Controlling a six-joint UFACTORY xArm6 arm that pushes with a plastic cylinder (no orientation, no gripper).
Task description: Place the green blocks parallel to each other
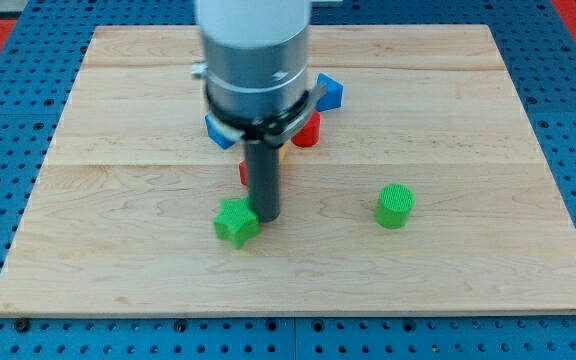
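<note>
A green star-shaped block (236,222) lies on the wooden board (468,260), left of centre near the view's bottom. A green cylinder (395,206) stands to its right, well apart. My tip (265,217) is at the star block's right edge, touching or almost touching it. The rod hangs from a large grey and white arm end (256,70) that hides part of the board behind it.
A blue block (329,92) and a red cylinder (307,131) lie right of the arm. Another blue block (220,132) shows at its left. A red block (244,172) and a bit of orange (283,153) peek out behind the rod.
</note>
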